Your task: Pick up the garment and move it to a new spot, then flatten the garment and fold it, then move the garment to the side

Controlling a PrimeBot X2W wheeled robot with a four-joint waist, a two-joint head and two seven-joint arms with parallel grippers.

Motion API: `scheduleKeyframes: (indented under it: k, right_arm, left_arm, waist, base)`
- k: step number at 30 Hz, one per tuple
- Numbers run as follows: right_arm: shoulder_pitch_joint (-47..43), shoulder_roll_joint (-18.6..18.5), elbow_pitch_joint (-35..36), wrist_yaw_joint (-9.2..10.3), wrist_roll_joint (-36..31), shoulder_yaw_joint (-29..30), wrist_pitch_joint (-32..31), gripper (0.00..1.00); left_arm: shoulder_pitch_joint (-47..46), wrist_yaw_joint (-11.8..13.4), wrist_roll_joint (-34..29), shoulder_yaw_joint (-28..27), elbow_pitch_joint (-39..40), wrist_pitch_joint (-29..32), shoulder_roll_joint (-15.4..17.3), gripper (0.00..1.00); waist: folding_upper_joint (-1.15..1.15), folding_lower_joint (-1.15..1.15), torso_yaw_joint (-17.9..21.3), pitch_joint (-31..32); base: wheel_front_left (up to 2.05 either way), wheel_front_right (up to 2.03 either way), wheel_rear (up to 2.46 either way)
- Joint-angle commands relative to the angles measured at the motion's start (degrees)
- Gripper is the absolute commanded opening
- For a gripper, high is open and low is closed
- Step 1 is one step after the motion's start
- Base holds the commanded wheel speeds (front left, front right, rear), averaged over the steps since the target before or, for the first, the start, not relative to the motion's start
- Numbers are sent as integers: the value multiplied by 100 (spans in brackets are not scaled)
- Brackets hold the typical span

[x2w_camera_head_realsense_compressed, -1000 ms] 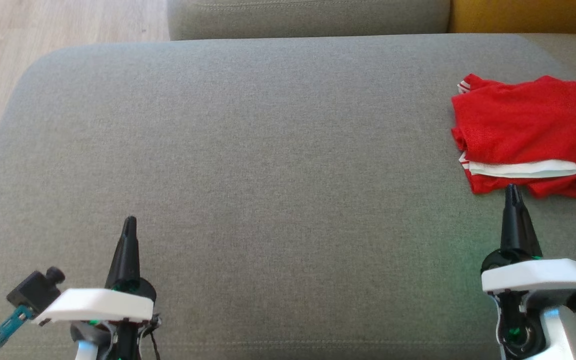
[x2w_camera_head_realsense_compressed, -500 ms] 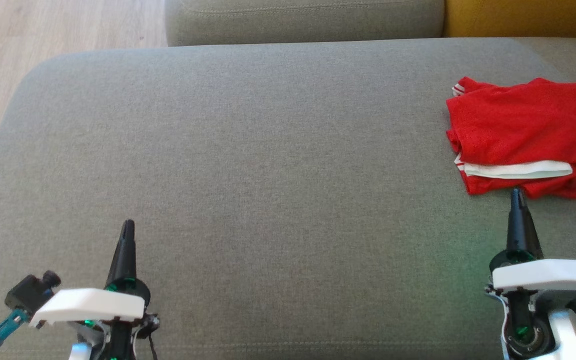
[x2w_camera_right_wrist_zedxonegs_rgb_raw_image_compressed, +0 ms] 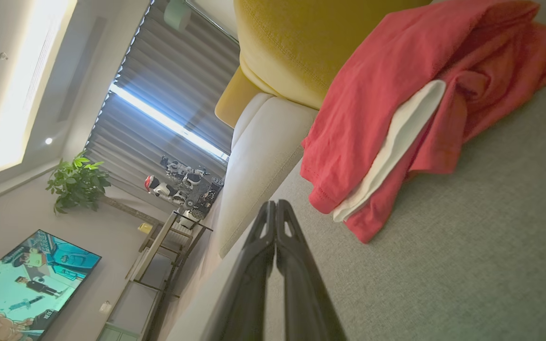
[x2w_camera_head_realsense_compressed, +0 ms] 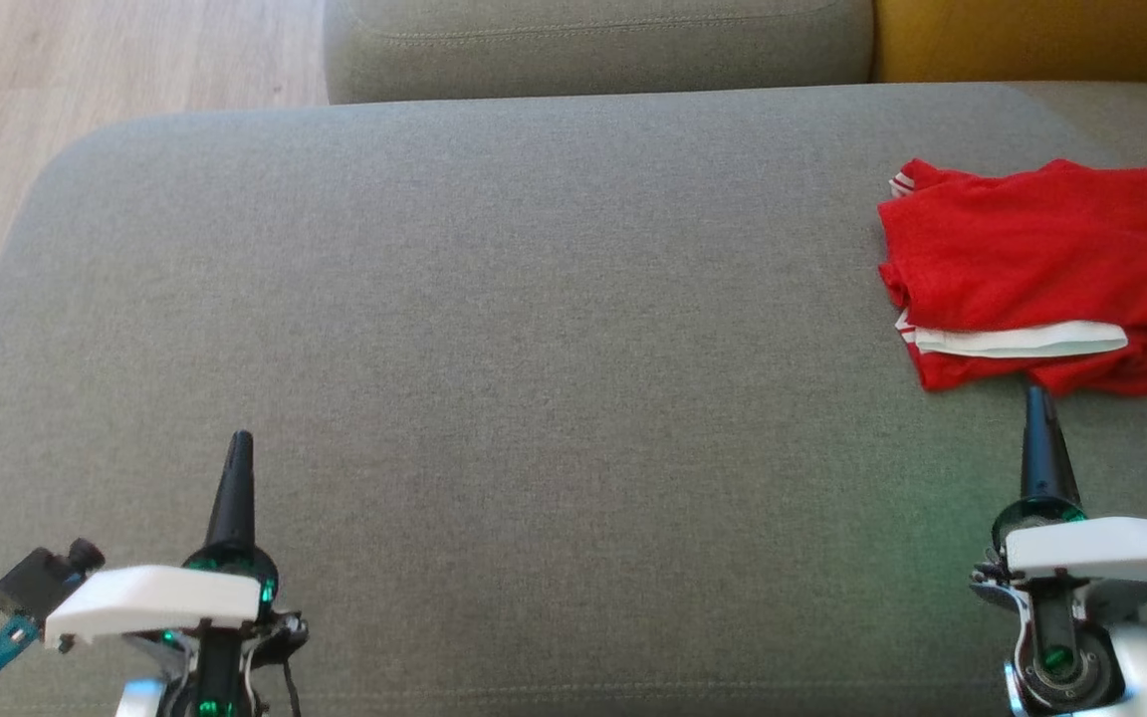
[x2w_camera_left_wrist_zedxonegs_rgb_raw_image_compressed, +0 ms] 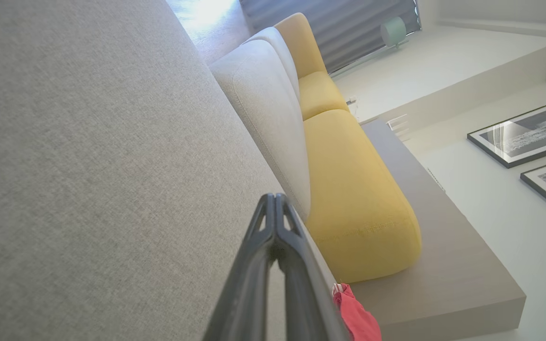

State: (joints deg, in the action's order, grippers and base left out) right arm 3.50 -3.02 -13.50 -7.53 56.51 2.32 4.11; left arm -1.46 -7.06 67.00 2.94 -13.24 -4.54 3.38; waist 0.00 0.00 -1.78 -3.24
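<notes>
The garment (x2w_camera_head_realsense_compressed: 1032, 269) is red with a white band and lies folded at the far right of the grey sofa seat (x2w_camera_head_realsense_compressed: 534, 329). It also appears in the right wrist view as the garment (x2w_camera_right_wrist_zedxonegs_rgb_raw_image_compressed: 396, 104), and a small red corner of the garment (x2w_camera_left_wrist_zedxonegs_rgb_raw_image_compressed: 356, 315) peeks in the left wrist view. My right gripper (x2w_camera_head_realsense_compressed: 1034, 396) is shut with nothing in it; its tip sits just short of the garment's near edge. At the lower left, my left gripper (x2w_camera_head_realsense_compressed: 240, 440) is shut and empty, far from the garment. Both pairs of jaws are pressed together in the wrist views, at gripper (x2w_camera_left_wrist_zedxonegs_rgb_raw_image_compressed: 274, 198) and gripper (x2w_camera_right_wrist_zedxonegs_rgb_raw_image_compressed: 274, 204).
A grey back cushion (x2w_camera_head_realsense_compressed: 593, 45) and a yellow cushion (x2w_camera_head_realsense_compressed: 1032, 40) border the seat's far side. Wooden floor (x2w_camera_head_realsense_compressed: 56, 90) lies beyond the seat's left edge. The middle of the seat is bare fabric.
The head camera has shifted, so the whole scene slid a little left and down. Both grippers stay shut, and the right one's tip sits slightly lower in the view; the garment lies as before.
</notes>
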Motion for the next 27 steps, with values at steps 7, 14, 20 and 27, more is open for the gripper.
scheduleKeyframes:
  k: [7, 14, 20, 27]
  right_arm:
    - [228, -131, 142, 2, 599, -17, -136, 0]
    - [231, -133, 118, 3, 1017, 11, -234, 0]
    - [234, -134, 94, 3, 1434, 41, -334, 0]
    - [237, -135, 66, 3, 1919, 77, -452, 0]
  left_arm:
    - [-298, -27, 440, -232, 131, 151, 110, 0]
    - [-318, -29, 742, -294, 105, 251, 112, 0]
    - [-338, -31, 1043, -358, 78, 353, 113, 0]
    - [-363, -34, 1393, -434, 47, 472, 114, 0]
  waist:
    - [0, 0, 25, 43]
    - [0, 0, 45, 78]
    - [0, 0, 66, 112]
    - [0, 0, 89, 153]
  base:
    - [0, 0, 0]
    - [0, 0, 0]
    - [0, 0, 0]
    - [0, 0, 0]
